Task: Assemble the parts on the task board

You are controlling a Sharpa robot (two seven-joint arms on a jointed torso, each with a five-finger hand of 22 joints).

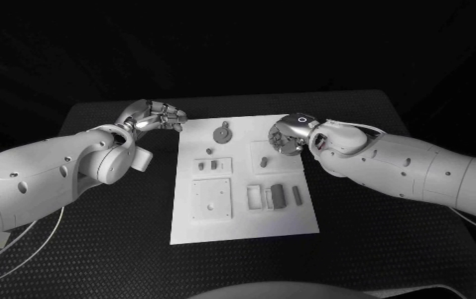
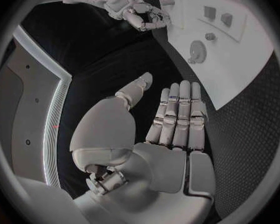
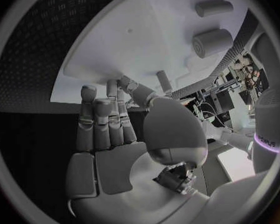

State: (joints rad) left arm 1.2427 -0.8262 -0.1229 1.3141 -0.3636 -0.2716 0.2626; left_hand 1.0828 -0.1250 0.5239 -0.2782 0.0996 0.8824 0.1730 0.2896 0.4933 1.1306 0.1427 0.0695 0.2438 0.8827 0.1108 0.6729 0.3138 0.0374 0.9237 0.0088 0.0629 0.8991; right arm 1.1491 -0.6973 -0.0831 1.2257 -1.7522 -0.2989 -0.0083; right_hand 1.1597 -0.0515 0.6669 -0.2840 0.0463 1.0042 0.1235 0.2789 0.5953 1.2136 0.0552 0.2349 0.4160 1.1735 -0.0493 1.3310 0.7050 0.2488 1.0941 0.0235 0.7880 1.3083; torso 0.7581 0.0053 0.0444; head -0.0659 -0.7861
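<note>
task board (image 1: pixel 244 218) runs lengthwise away from the robot; left hand (image 1: pixel 155 115) empty, fingers straight; right hand (image 1: pixel 287 135) seemingly empty too.

- The task board (image 1: pixel 245 225) is a smooth, matt white plate, plastic by its look.
- The table (image 1: pixel 377 244) has a black, rough, finely dimpled mat surface.
- The left hand (image 2: pixel 177 119) has smooth, satin silver-grey shells.
- The right hand (image 1: pixel 287 136) shows glossy metallic fingers.
- The arms (image 1: pixel 417 172) are smooth, glossy white plastic casings.

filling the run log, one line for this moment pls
left robot hand: open, off board | right robot hand: fingers curled, over far edge | white rectangular task board: small grey parts untouched
</note>
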